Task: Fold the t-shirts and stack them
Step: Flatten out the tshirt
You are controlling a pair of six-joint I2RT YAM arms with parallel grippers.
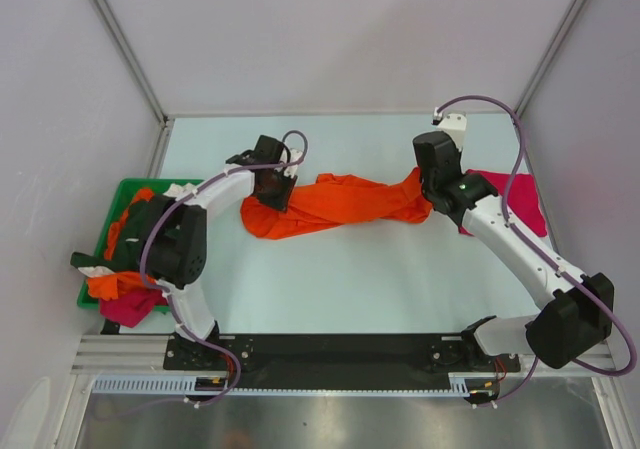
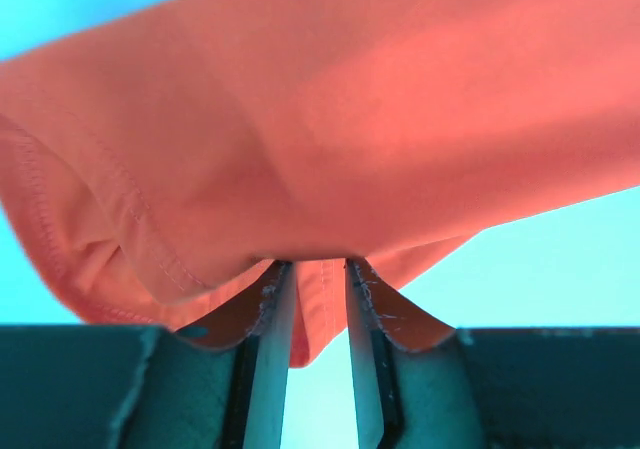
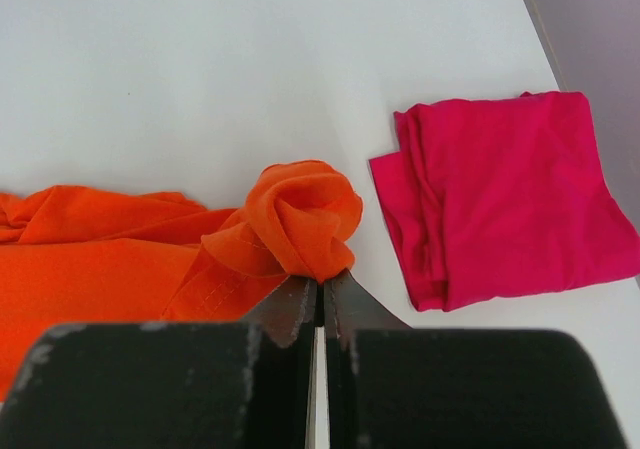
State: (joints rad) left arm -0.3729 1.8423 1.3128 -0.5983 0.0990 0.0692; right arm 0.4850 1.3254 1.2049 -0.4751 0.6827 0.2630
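An orange t-shirt (image 1: 335,204) was seen stretched as a twisted band across the middle of the table (image 1: 350,289), between the left gripper (image 1: 268,187) and the right gripper (image 1: 430,184). Each end of it was met by one gripper, but the fingers were hidden under the wrists. A folded magenta t-shirt (image 1: 530,209) was laid flat near the right edge, partly covered by the right arm (image 1: 510,244). At the left edge a green bin (image 1: 118,191) was filled with mixed clothes (image 1: 125,294).

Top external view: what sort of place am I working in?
Probably a lab robot cell, not a home: plain panel walls on metal framing, a white table, and a green bin of loose t-shirts.
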